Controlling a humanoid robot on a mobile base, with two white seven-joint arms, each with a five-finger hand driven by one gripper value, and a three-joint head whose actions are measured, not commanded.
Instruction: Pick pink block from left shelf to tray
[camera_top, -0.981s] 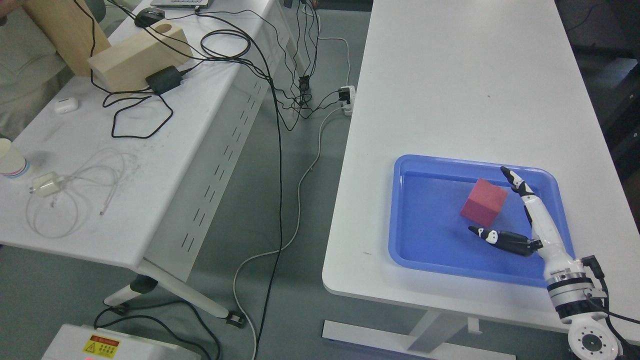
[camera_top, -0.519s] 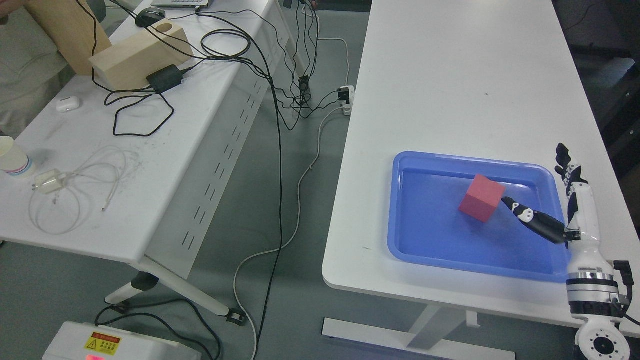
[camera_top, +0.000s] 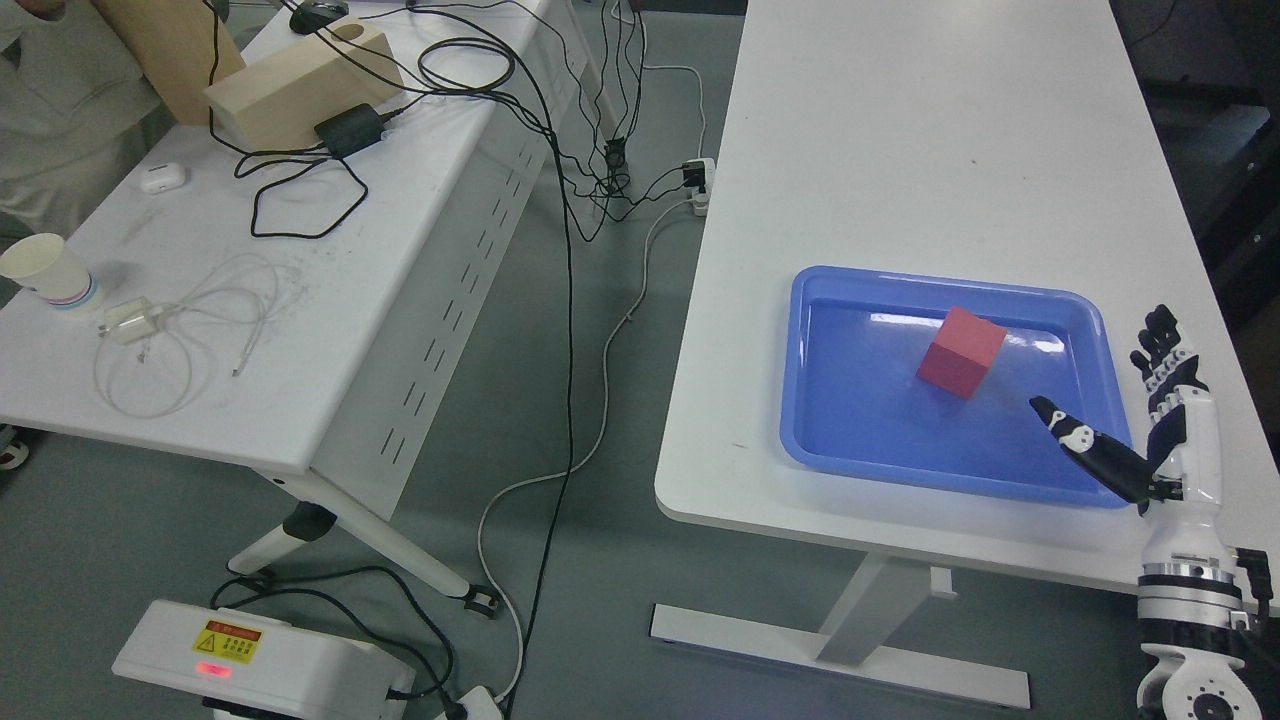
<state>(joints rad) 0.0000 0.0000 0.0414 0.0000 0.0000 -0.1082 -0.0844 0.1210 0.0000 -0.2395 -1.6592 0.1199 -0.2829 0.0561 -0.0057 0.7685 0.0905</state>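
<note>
While I watch from the head view, I log the following.

Right hand (camera_top: 1150, 430): it comes in at the lower right corner, wrist at the near edge of the white table (camera_top: 900, 130). I see its fingers (camera_top: 1160, 345) spread and pointing away from me, and its thumb (camera_top: 1085, 450) stretched out to the left over the near right corner of the tray. It has hold of nothing.

Pink block (camera_top: 960, 352): to the left of the hand and a little beyond the thumb tip, clear of it. It lies on the floor of the blue tray (camera_top: 830, 440), about midway from left to right and toward the far side, turned so that one corner points my way.

Blue tray: just left of the hand, flat on the white table near its front edge. Its right rim runs beside the fingers.

Second table (camera_top: 330, 300): well to the left of the hand, across a strip of grey floor. I count on it a paper cup (camera_top: 50, 272), a white charger with its coiled cable (camera_top: 130, 320), a small white earbud case (camera_top: 160, 178), a black power adapter (camera_top: 350, 128) and a wooden block (camera_top: 300, 85), with black cables strung across.

Left arm: I cannot see it.
</note>
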